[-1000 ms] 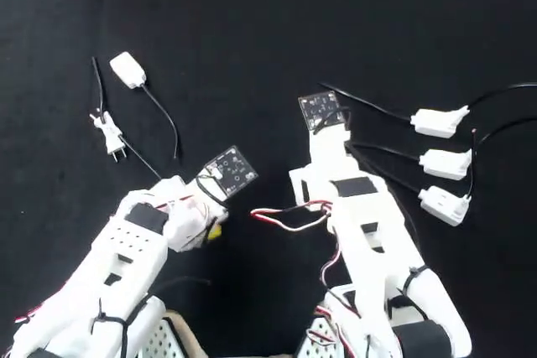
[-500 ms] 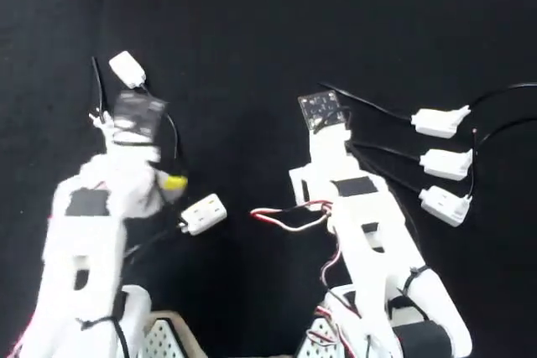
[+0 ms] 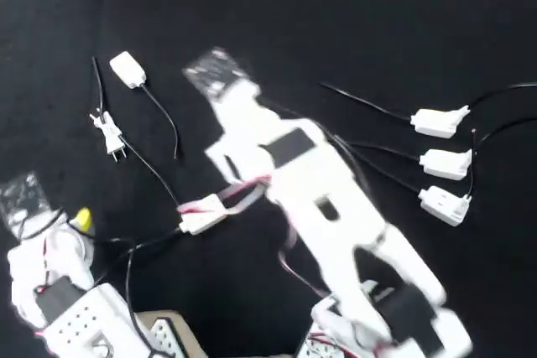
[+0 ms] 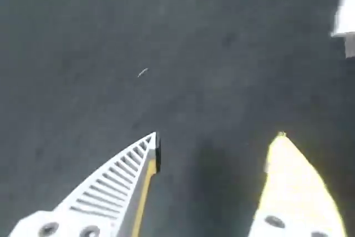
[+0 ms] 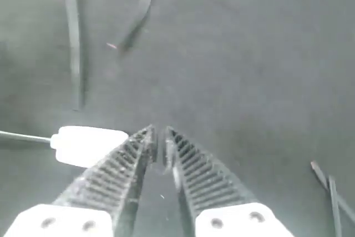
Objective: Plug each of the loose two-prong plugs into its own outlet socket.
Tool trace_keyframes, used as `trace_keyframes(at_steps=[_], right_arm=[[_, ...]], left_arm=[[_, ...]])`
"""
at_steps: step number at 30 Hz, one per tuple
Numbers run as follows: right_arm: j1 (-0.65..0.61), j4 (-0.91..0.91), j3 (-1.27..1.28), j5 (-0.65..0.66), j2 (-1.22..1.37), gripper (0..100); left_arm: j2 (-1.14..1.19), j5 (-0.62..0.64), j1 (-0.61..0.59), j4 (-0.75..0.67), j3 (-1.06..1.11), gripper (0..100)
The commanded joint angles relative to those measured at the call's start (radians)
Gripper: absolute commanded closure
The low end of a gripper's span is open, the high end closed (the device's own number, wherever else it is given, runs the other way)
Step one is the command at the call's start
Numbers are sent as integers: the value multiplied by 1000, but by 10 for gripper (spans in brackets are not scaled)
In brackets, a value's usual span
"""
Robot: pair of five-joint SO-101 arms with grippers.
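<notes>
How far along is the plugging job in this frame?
Done, apparently: three pairs at the high view's right look mated end to end. In hand: nothing; the left claw is open and empty, the right claw shut on nothing. Left: one plug lies loose with bare prongs, apart from the socket nearer the arms.

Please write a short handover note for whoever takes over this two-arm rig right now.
Left gripper: open, empty, over the black table at its left edge, near the arm bases.
Right gripper: shut, empty, just left of centre beside the rounded white block on a black lead.
White two-prong plug: loose, far left.
White outlet socket: free, left of centre.
Row of three white cabled blocks at the right: possibly mated pairs, cannot confirm.
Left to do: seat the loose plug in a socket.
</notes>
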Motion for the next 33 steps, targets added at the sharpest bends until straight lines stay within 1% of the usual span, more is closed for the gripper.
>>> trace_keyframes(at_steps=[1, 5, 7, 10, 13, 15, 19, 21, 25, 29, 33], right_arm=[[-55, 123, -409, 5, 291, 851], [-91, 269, -852, 5, 674, 755], [-115, 348, -1096, 5, 842, 743], [-180, 457, -1495, 5, 1050, 743], [-244, 483, -1863, 5, 1233, 743], [-275, 451, -2041, -2, 1343, 743], [-295, 269, -1945, -121, 1438, 743], [-295, 192, -1899, -158, 1454, 743], [-282, 169, -1863, -170, 1484, 743], [-296, 130, -1847, -181, 1564, 743], [-299, 80, -1928, -270, 1615, 743]], left_arm=[[-104, -8, -133, 87, 2, 802], [-89, -9, -117, 92, 18, 870], [-91, -11, -88, 101, 19, 878], [-92, -52, -68, 127, 19, 881], [-91, -83, -45, 161, 19, 881], [-91, -104, -39, 175, 19, 881], [-87, -114, -44, 181, 19, 882], [-89, -115, -45, 215, 19, 882], [-91, -115, -48, 238, 21, 882], [-91, -115, -48, 239, 21, 882], [-91, -115, -76, 235, 21, 882]])
